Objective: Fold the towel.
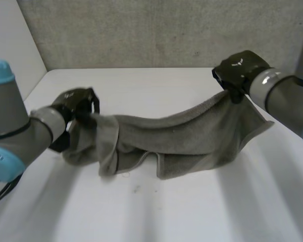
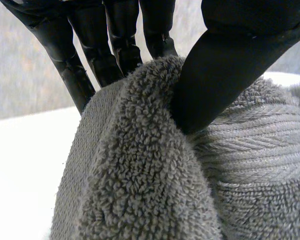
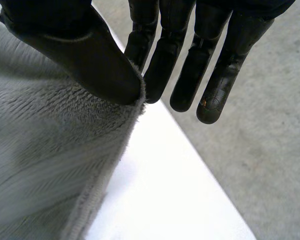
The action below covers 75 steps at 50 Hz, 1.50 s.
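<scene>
A grey towel (image 1: 182, 136) hangs in a sagging band between both hands, its lower folds resting on the white table (image 1: 156, 212). My left hand (image 1: 76, 107) pinches the towel's left end, which bunches below it. In the left wrist view the thumb (image 2: 225, 65) presses the towel (image 2: 155, 175) against the straight fingers (image 2: 115, 45). My right hand (image 1: 237, 70) holds the right end higher, near the table's far side. In the right wrist view the thumb (image 3: 90, 60) pinches the towel's edge (image 3: 50, 155) against the fingers (image 3: 162, 55).
A grey wall (image 1: 156, 30) rises behind the table's far edge. A pale side panel (image 1: 12, 38) stands at the left. Bare tabletop lies in front of the towel. In the right wrist view the table's edge and the grey wall (image 3: 260, 150) lie past the fingertips.
</scene>
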{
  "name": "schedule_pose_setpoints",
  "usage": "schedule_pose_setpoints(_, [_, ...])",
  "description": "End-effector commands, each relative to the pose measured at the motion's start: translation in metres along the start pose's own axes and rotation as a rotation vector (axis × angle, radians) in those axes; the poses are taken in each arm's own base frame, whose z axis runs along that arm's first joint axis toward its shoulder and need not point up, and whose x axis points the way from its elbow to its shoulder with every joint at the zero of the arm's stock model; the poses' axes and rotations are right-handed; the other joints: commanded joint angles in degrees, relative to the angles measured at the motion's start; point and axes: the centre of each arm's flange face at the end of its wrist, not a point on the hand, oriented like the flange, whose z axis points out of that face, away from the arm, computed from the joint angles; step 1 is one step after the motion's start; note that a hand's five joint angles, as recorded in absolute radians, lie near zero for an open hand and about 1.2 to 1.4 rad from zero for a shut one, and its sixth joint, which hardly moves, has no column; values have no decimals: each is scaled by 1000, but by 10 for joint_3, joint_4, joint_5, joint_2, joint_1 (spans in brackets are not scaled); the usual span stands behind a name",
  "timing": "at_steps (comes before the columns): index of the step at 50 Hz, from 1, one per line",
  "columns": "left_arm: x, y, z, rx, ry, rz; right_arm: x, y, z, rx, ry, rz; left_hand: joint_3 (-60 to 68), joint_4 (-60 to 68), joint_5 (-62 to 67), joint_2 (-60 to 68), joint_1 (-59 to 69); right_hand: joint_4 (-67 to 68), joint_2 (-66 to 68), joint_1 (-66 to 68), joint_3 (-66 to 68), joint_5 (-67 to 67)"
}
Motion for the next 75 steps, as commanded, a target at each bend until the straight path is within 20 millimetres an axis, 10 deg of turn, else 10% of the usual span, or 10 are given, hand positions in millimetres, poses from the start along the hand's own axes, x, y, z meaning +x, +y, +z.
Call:
schedule_pose_setpoints(1, [25,-92,19,314,70,79,38,-49,52,316,209,75,105,103,135,104,133,238,50,37,289,33])
schedule_pose_setpoints(7, [35,-181,9,648,94,111,93,-117,32,644,438,132,105,103,135,104,133,238,50,37,289,33])
schedule_pose_setpoints(13, [37,-196,1,703,102,95,105,-135,15,716,466,152,105,103,135,104,133,238,50,37,289,33])
schedule_pose_setpoints(22, [25,-112,29,451,91,46,47,-61,46,361,214,137,105,103,135,104,133,238,50,37,289,33])
schedule_pose_setpoints(29, [9,3,63,212,55,96,-29,50,79,25,-42,47,105,103,135,104,133,238,50,37,289,33])
schedule_pose_setpoints(38, [8,72,35,-26,46,380,-61,100,74,-134,-147,31,105,103,135,104,133,238,50,37,289,33])
schedule_pose_setpoints(46, [36,70,-19,-51,115,412,-58,97,49,-147,-157,49,50,47,79,49,77,238,50,37,289,33])
schedule_pose_setpoints(56, [47,49,-61,3,130,439,-62,91,16,-103,-192,57,-461,-464,-432,-462,-434,238,50,37,289,33])
schedule_pose_setpoints(67, [52,-25,-34,218,98,450,-50,97,17,-93,-142,57,-485,-487,-456,-486,-457,238,50,37,289,33])
schedule_pose_setpoints(75, [49,-21,24,74,112,434,-52,102,19,-103,-146,60,-449,-452,-420,-451,-422,238,50,37,289,33])
